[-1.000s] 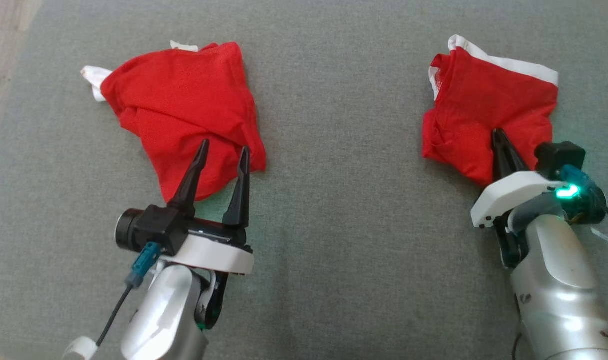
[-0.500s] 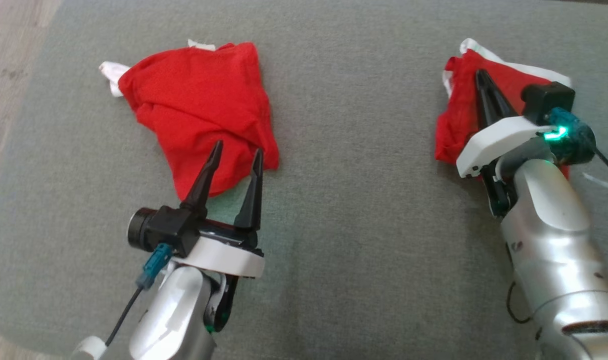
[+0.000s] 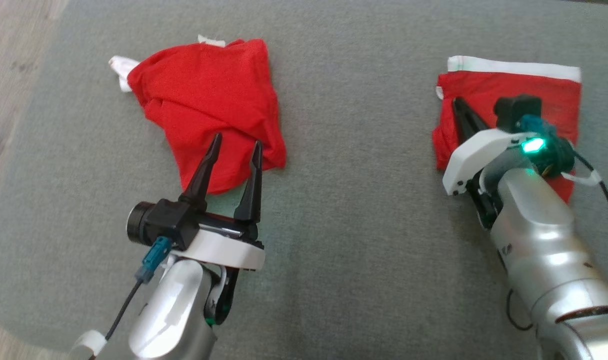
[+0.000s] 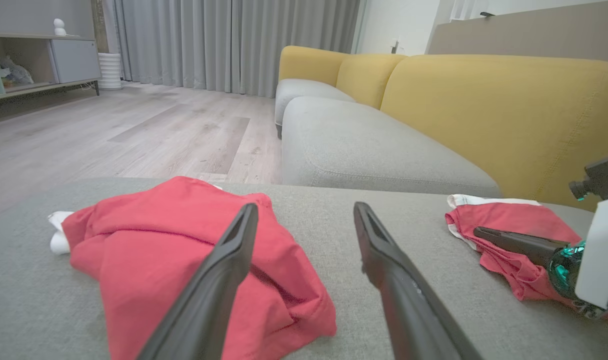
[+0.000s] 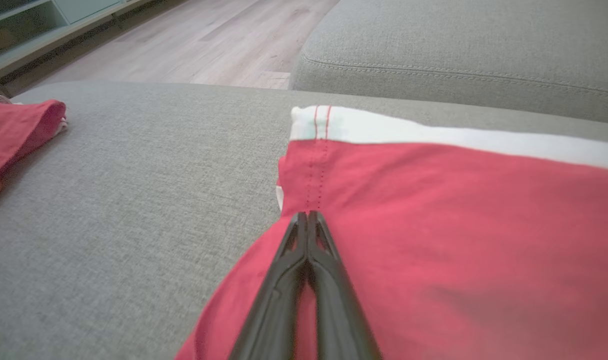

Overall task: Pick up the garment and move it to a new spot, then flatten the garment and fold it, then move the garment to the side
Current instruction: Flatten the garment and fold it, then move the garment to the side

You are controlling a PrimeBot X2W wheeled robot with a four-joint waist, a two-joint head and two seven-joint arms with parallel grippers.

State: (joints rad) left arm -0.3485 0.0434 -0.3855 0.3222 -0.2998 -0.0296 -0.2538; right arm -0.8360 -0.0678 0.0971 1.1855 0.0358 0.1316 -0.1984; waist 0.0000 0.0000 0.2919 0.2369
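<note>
Head view: the right pincer (image 3: 456, 101), pressed together, lies on the white-banded garment (image 3: 534, 82), apparently flattening it. Left wrist view: the left pincer (image 4: 305, 207) hangs spread, a crumpled garment (image 4: 149, 240) just ahead. Right wrist view: its tips rest at a seam; folding next needs an edge grasped.

Home living room, yellow-backed sofa (image 4: 489, 115), grey floor-length curtains (image 4: 224, 45), pale wood floor (image 4: 134, 140), low cabinet (image 4: 44, 65)

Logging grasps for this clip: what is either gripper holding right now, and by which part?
Left gripper: open, nothing held. Right gripper: shut, tips on the right red garment at its side seam below the white waistband; no pinched cloth shows.
</note>
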